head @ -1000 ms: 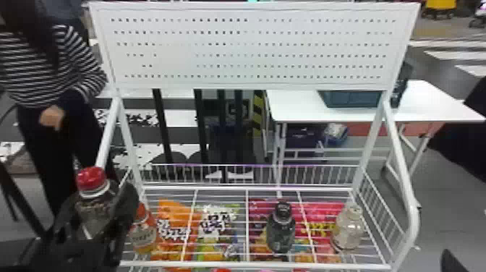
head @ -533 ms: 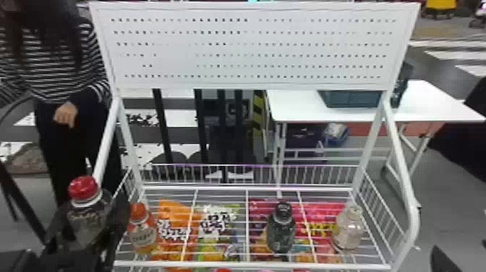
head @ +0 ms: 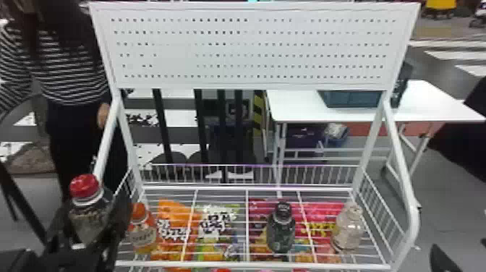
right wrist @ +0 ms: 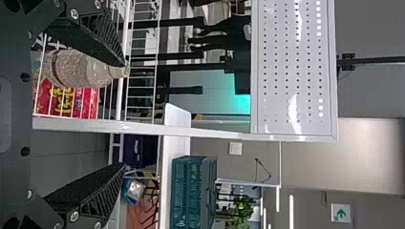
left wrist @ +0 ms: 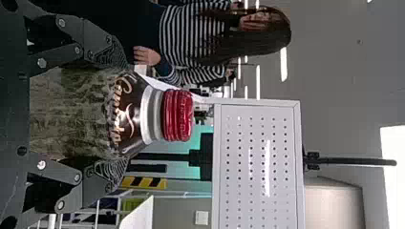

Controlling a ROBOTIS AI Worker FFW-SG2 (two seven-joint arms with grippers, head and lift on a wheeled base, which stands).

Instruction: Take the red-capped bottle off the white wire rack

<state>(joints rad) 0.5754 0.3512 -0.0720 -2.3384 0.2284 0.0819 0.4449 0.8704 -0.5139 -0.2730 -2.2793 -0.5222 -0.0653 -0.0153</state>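
Cap (head: pixel 84 186), eight o'clock: red | rack (head: pixel 249 266): white | panel (head: pixel 173 58), twelve o'clock: white, dotted | lid (head: pixel 283 209), five o'clock: black | crate (head: pixel 352 99), two o'clock: teal

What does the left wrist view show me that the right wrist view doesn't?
Left wrist view: the red-capped bottle, held in the left claw.

Right wrist view: the open right claw, a pale bottle on the white wire rack, and a teal crate.

Both: the white board full of little holes.
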